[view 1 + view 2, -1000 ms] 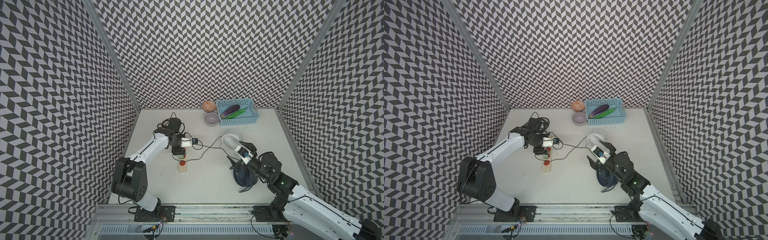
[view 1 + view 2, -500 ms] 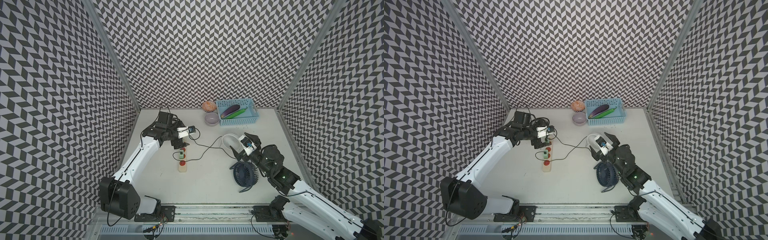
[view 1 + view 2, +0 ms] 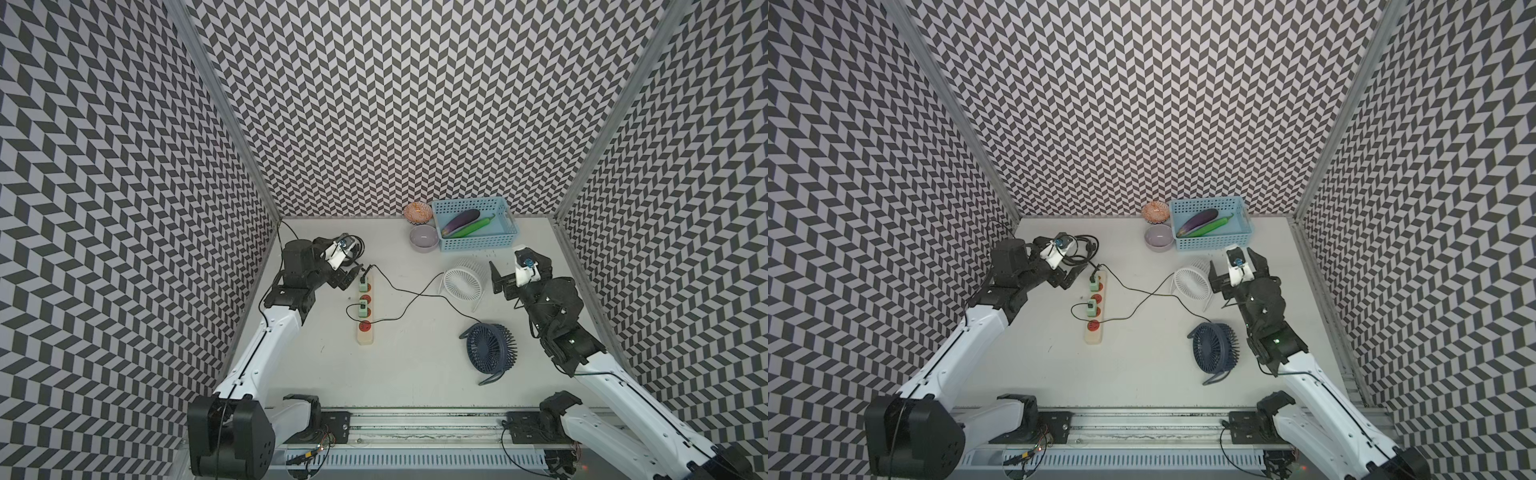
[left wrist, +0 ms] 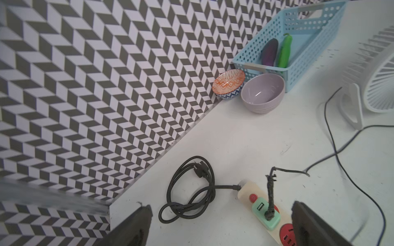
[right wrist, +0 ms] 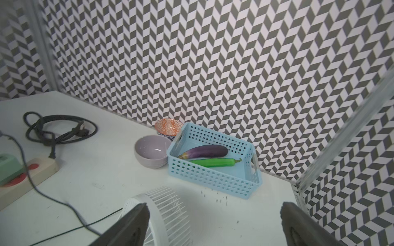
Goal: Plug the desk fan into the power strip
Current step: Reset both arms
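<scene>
The cream power strip (image 3: 365, 337) (image 3: 1093, 337) lies left of centre, with a green adapter (image 3: 364, 285) (image 4: 266, 213) in its far socket and a second one (image 3: 362, 309) two sockets nearer. Thin black cords run from them to a white desk fan (image 3: 463, 282) and a dark blue desk fan (image 3: 490, 347). My left gripper (image 3: 347, 276) (image 4: 220, 225) hangs open just left of the strip's far end, holding nothing. My right gripper (image 3: 517, 266) (image 5: 213, 225) is open and empty beside the white fan (image 5: 166, 213).
The strip's thick black cord (image 4: 187, 191) (image 5: 57, 130) lies coiled at the back left. A lilac bowl (image 3: 424, 237), a patterned bowl (image 3: 417, 212) and a blue basket (image 3: 473, 247) with an eggplant and a green vegetable sit at the back wall.
My left gripper has opened, let go at the strip's far socket and drawn back toward the left wall. My right arm has moved off the blue fan toward the back, beside the white fan.
</scene>
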